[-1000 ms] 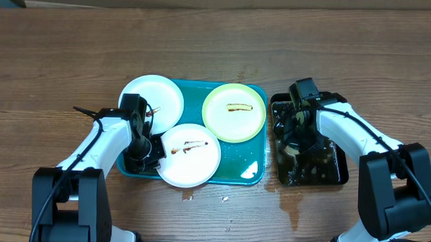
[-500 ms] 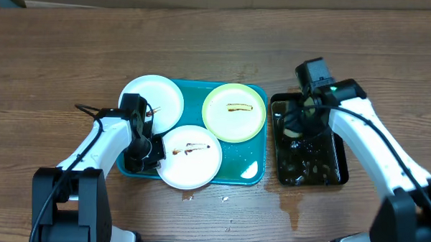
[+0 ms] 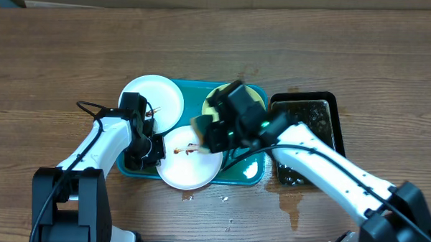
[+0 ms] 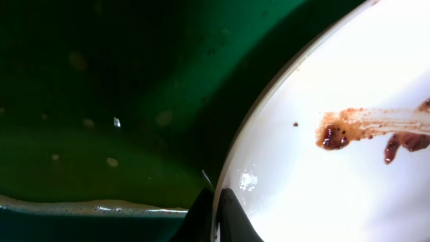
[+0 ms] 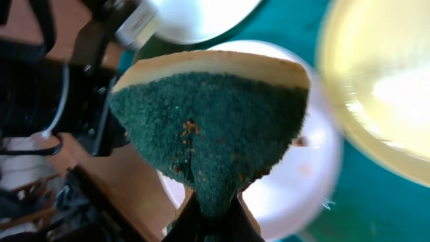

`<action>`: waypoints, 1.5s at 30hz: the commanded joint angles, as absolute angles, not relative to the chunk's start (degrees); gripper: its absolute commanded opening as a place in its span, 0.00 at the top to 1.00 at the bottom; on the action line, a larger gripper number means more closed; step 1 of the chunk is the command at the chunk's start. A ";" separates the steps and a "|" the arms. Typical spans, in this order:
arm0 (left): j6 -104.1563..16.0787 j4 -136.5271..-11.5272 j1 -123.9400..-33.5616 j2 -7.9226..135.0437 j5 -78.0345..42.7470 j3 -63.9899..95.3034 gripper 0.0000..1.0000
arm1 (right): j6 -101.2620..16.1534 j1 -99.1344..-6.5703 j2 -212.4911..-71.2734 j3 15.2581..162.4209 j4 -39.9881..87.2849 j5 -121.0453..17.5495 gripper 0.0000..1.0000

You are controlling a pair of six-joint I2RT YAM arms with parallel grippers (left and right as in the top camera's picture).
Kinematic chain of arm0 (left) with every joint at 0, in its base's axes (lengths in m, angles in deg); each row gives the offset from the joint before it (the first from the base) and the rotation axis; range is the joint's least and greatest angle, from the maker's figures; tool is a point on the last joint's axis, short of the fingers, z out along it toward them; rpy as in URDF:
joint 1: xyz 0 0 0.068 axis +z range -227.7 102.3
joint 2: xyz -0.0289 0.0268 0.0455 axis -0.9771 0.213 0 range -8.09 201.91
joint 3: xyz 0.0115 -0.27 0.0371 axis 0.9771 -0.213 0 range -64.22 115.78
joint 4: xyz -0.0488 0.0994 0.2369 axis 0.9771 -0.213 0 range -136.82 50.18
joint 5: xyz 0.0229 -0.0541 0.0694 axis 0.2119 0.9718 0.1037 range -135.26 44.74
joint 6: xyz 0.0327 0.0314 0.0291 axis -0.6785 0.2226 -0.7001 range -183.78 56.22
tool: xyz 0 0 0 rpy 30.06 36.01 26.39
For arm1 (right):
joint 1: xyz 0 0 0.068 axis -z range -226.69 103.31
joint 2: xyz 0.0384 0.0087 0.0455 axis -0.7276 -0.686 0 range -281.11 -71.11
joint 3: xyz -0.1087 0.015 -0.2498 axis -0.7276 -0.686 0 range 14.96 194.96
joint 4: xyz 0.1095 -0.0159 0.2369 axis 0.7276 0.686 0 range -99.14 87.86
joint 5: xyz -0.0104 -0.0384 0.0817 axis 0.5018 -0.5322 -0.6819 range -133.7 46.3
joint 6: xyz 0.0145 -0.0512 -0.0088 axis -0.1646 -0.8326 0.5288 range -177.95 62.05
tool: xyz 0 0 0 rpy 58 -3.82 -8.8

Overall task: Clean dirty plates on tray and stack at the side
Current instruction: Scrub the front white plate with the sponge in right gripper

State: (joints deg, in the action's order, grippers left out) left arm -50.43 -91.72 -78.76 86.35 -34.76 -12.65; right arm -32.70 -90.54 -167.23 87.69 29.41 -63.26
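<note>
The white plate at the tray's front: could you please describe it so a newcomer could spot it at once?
On the teal tray mid-table, look at the front rim, nearest the robot. The front plate overhangs it: white, unlike the yellow-green plate behind, and streaked brown across its middle, like the other white plate.

Glossy plates [image 4: 349, 168] — rough sponge [image 5: 211, 128]

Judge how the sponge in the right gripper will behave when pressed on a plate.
The sponge bows where the right gripper pinches it, so probably soft and squashy. Its coarse green face likely drags rather than slides on the smeared white plate.
</note>
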 commanded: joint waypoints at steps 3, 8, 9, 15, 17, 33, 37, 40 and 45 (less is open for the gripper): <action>-51.35 -91.63 -78.91 87.11 -35.50 -12.67 0.96 | -22.69 -94.52 -174.00 88.30 20.58 -63.95 0.96; -51.35 -91.65 -78.91 87.11 -35.13 -12.67 0.96 | -17.13 -96.38 -179.05 88.30 13.98 -63.98 0.96; -51.35 -91.65 -78.91 87.11 -35.11 -12.67 0.96 | -16.89 -96.77 -180.06 88.30 12.99 -64.02 0.96; -51.35 -91.61 -78.91 87.11 -35.11 -12.67 0.96 | -12.85 -97.76 -184.32 88.30 10.13 -63.98 0.96; -51.35 -91.61 -78.91 87.11 -35.13 -12.67 0.96 | -11.47 -97.80 -185.89 88.30 8.38 -64.46 0.96; -50.45 -92.00 -78.91 87.11 -35.15 -12.67 0.96 | -7.93 -98.70 -190.24 88.30 7.70 -62.05 0.96; -50.43 -92.73 -78.91 87.11 -35.19 -12.69 0.96 | -6.71 -97.95 -190.22 88.30 13.56 -57.70 0.96; -49.86 -93.36 -78.91 87.11 -35.65 -12.69 0.96 | -6.86 -96.38 -190.22 88.33 19.11 -55.06 0.96; -47.81 -94.02 -78.89 87.11 -38.21 -12.69 0.96 | -7.39 -92.47 -190.07 88.33 27.20 -55.06 0.96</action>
